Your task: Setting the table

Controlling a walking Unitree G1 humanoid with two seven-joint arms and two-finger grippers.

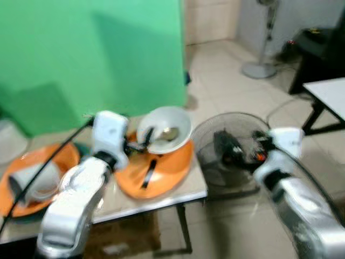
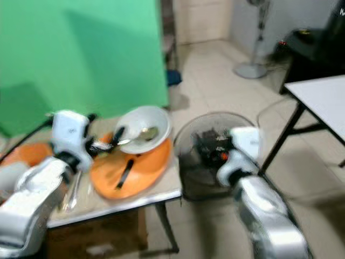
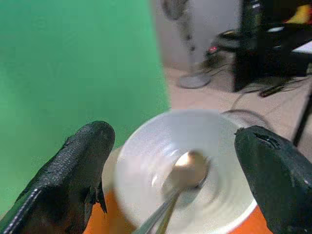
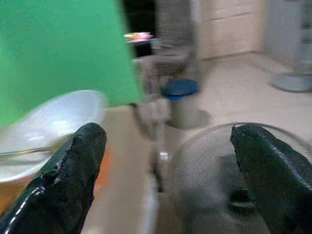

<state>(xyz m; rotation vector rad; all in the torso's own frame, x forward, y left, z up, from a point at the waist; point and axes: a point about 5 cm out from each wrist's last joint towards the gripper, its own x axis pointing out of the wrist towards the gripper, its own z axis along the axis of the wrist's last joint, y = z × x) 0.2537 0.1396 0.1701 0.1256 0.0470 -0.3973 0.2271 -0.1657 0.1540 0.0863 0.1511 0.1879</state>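
Two orange plates sit on the small table [image 1: 178, 195] in front of you. The nearer orange plate [image 1: 167, 167] carries a white bowl [image 1: 167, 127], tilted toward the camera, with a metal spoon [image 1: 164, 135] lying inside it and a dark strip on the plate surface below. The second orange plate [image 1: 38, 162], on the robot's left, holds a white cup [image 1: 38, 181] lying on its side.

The left gripper [image 3: 170, 161] hovers over the table just before the bowl. Its fingers stand wide apart with nothing between them; the left wrist view frames the bowl and spoon in that gap. The right gripper [image 4: 163, 161] is off the table edge, above a floor fan [image 1: 229, 145] lying face-up beside the table. Its fingers are likewise spread wide and empty.

Status, judged from the layout: the crockery is on the table but not arranged. The bowl leans, the cup is tipped over, and a spoon lies in the bowl instead of beside the plate. You should regard the task as early to midway. Remaining work probably includes seating the bowl level, standing the cup upright and placing the cutlery. Motion blur limits finer detail.
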